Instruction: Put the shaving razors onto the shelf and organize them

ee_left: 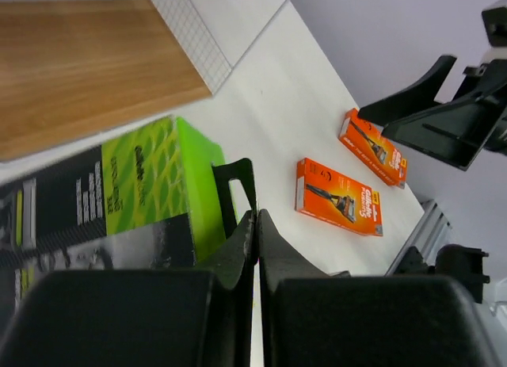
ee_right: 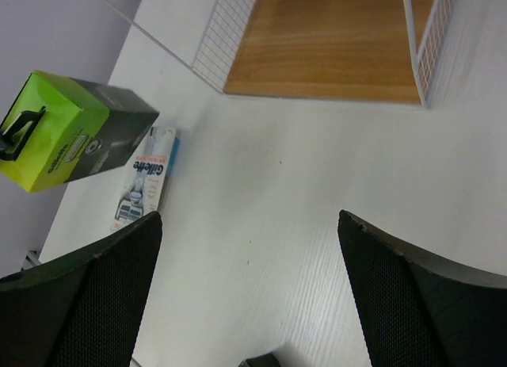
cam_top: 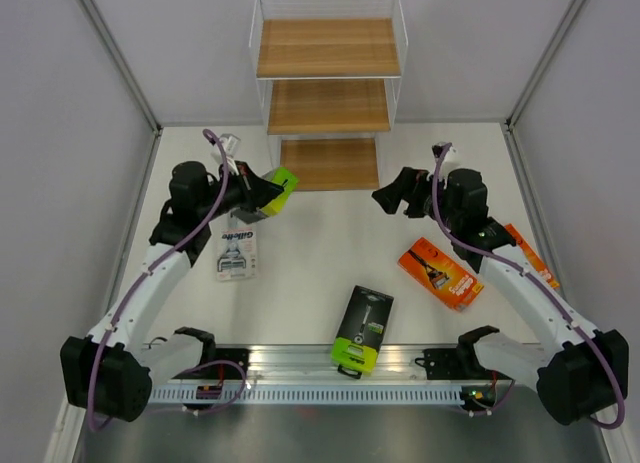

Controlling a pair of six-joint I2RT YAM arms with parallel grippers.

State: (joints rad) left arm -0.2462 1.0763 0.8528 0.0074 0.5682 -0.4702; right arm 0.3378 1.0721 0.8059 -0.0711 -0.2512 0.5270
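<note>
My left gripper is shut on the black hang tab of a black razor pack with a lime-green end. It holds the pack above the table, just front-left of the shelf. In the left wrist view the jaws pinch the tab beside the green end. My right gripper is open and empty, right of the shelf's bottom board. A second black and green pack lies near the front rail. Two orange packs lie on the right. The light-blue blister pack lies on the left.
The shelf's three wooden boards are bare. A metal rail runs along the near edge. Grey walls close in both sides. The farther orange pack is partly under my right arm.
</note>
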